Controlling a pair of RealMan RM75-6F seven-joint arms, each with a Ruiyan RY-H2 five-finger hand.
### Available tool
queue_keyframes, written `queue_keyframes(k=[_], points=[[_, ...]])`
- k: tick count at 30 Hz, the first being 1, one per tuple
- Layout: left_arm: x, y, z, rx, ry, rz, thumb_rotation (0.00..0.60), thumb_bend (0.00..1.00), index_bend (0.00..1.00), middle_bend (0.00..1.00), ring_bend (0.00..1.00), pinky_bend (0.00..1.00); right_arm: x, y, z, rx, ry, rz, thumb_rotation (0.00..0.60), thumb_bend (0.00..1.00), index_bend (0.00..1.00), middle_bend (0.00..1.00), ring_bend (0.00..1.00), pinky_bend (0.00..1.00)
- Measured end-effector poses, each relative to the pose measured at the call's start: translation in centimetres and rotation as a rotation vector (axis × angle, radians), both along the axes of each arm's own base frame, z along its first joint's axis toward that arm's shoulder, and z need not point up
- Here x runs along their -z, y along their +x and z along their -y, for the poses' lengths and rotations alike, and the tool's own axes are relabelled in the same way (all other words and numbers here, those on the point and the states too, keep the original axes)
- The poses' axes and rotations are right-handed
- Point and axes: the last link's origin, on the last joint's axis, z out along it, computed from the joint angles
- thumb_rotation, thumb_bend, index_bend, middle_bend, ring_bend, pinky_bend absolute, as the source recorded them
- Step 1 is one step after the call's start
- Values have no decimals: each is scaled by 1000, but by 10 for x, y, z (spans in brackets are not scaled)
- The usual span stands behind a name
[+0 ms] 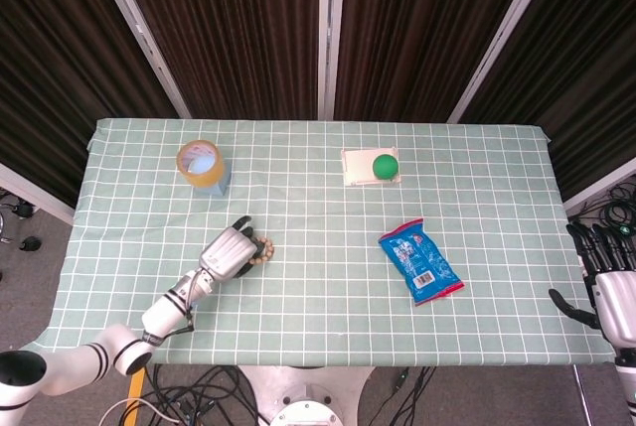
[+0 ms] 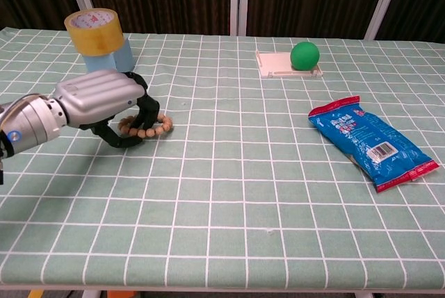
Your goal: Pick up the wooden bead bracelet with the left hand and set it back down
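The wooden bead bracelet (image 2: 154, 126) lies on the checked cloth at the left of the table, still an open ring, and is also seen as a small brown bracelet (image 1: 263, 249) from above. My left hand (image 2: 97, 101) covers its left part, fingers curled down around the beads and thumb under the near side, gripping it at table level. From above, the left hand (image 1: 227, 250) hides most of the ring. My right hand (image 1: 608, 292) hangs off the table's right edge, fingers apart and holding nothing.
A yellow tape roll (image 2: 94, 30) sits on a light blue box just behind my left hand. A green ball (image 2: 304, 55) rests on a white tray (image 2: 274, 70) at the back. A blue snack bag (image 2: 372, 143) lies at the right.
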Motion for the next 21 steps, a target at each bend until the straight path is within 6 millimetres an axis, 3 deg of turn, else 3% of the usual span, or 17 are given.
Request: queue_keyframes(k=[7, 21], points=[[-16, 3, 3, -214, -128, 339, 600, 451, 594, 607, 353, 202, 0, 1, -1, -11, 0, 4, 600, 126, 0, 84, 0, 0], [-63, 8, 18, -865, -622, 1153, 600, 508, 589, 613, 379, 216, 1, 5, -2, -28, 4, 5, 600, 126, 0, 84, 0, 0]])
